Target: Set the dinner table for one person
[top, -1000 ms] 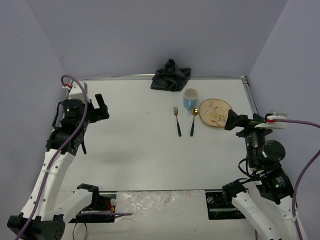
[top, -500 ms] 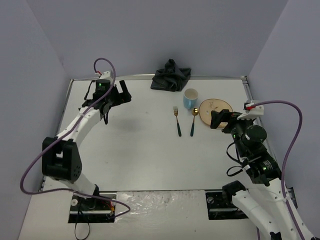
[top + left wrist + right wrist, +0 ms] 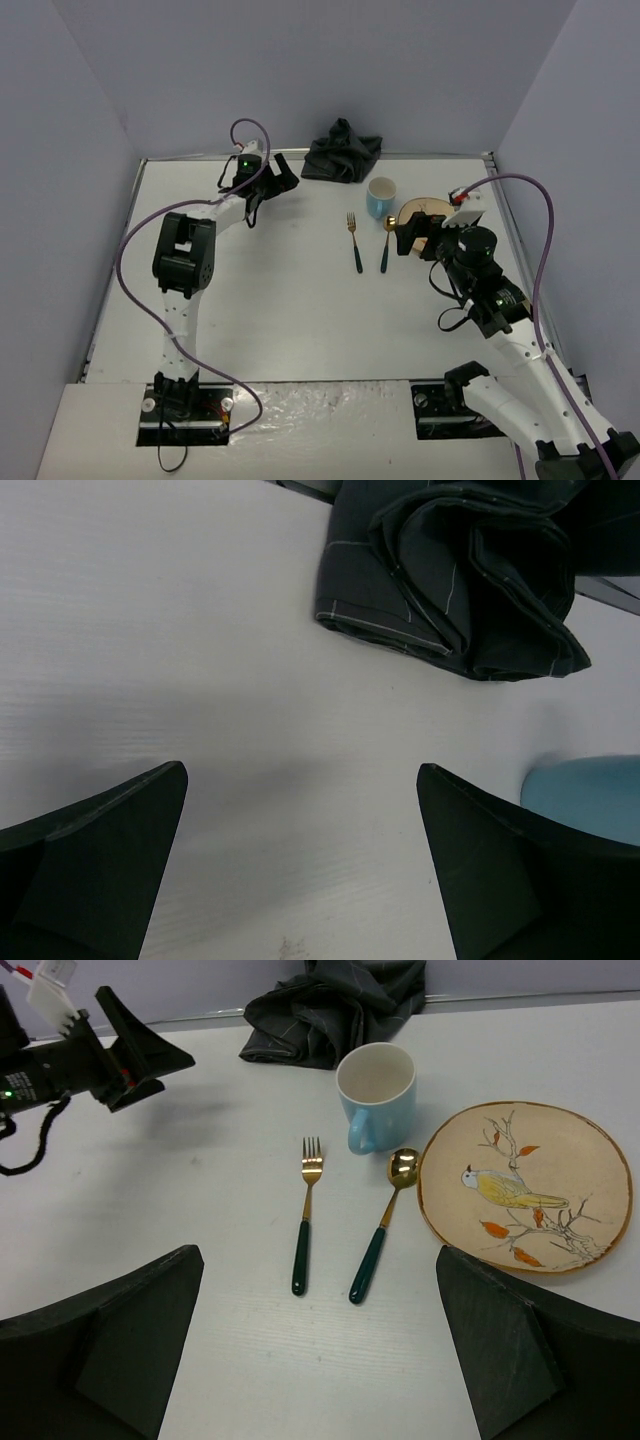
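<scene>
You had the white worktop [image 3: 280,300] under everything: rigid, flat and smooth, fixed in place, so it was nothing to grasp, only a hard, slick surface on which thin pieces would likely skid if nudged sideways. Its near half lay bare in front of the arm bases.

Your right end effector [image 3: 415,232] hung over the right middle of the worktop, jaws spread wide and holding nothing, looking down on the tableware. Just beyond it lay the fork [image 3: 306,1212] and the spoon [image 3: 381,1228], side by side and apart, green handles toward you, gold heads away. Both looked light, stiff and low on the surface; I judged the handle middle the best hold, pinched across its width. To their right sat the bird-painted plate [image 3: 525,1185], its left rim close to the spoon's bowl. It looked like glazed ceramic, breakable and slippery, so the rim was the only place to grip.

Behind the cutlery stood the blue mug [image 3: 375,1095], upright and empty, probably heavier; its wall or handle would serve.

Farther left, your left end effector [image 3: 283,172] hovered with jaws also wide and empty, facing the crumpled dark grey placemat [image 3: 460,570] at the far edge. That cloth was soft and limp; a raised fold or hemmed corner looked easiest to pinch.
</scene>
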